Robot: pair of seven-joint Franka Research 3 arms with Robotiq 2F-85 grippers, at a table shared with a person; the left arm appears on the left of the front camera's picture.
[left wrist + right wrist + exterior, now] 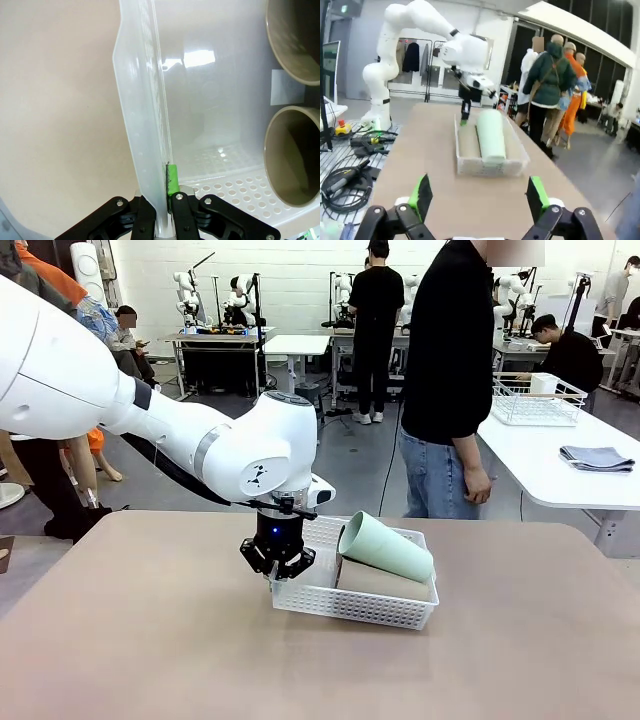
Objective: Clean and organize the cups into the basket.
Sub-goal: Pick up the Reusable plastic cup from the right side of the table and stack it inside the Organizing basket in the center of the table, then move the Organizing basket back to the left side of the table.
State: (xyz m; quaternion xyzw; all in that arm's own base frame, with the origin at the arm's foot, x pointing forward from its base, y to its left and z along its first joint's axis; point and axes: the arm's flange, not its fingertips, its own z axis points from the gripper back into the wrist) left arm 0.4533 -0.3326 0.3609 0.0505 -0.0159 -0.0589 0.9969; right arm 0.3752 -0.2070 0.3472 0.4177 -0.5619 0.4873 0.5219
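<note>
Cups (385,548), mint atop taupe, lie in white basket (300,598); left pincer (277,575) clamps its rim, right pincer (479,200) gapes

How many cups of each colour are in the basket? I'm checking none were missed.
Brown cups: 2
Green cup: 1
Total: 3, all in the basket

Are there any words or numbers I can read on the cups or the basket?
No readable words or numbers anywhere.
Green cup: plain, no print.
Brown cups: plain, no print.
Basket: a blank white sticker on its floor, nothing written on it.
Left arm's logo: a symbol, not letters.
</note>
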